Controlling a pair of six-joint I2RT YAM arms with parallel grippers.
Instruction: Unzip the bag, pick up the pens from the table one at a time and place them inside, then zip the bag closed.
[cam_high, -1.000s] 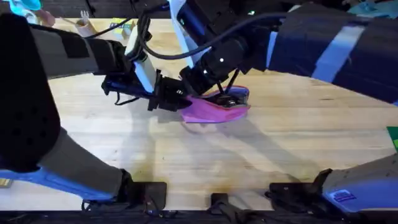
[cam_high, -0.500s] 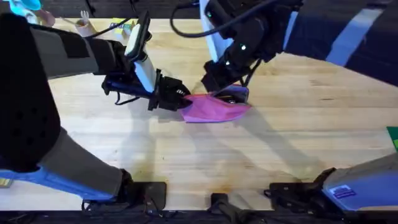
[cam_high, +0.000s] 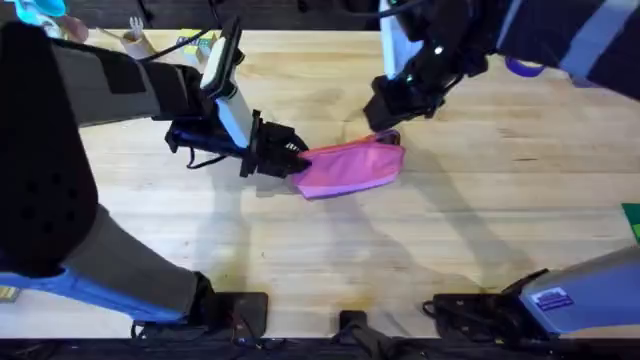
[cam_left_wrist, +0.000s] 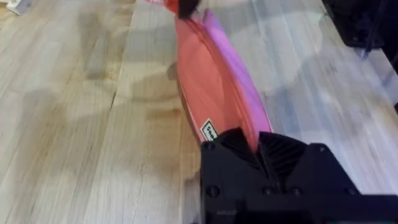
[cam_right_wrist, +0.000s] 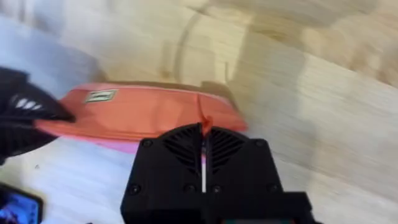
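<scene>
Left wrist view: left gripper (cam_left_wrist: 258, 144) jaws clenched on the near end of the small elongated pink fabric pouch (cam_high: 348, 167), holding that end above the pale plank-grained wooden tabletop (cam_high: 450, 250). Right gripper (cam_right_wrist: 203, 140) jaws pressed together with the pink-red pull tab (cam_right_wrist: 205, 120) just at their tips; a grasp on it is likely, not certain. Since a second ago the right arm has moved toward the far end of the pouch, which now lies flatter and fully exposed. Zip looks nearly closed. Pens hidden, presumably inside.
</scene>
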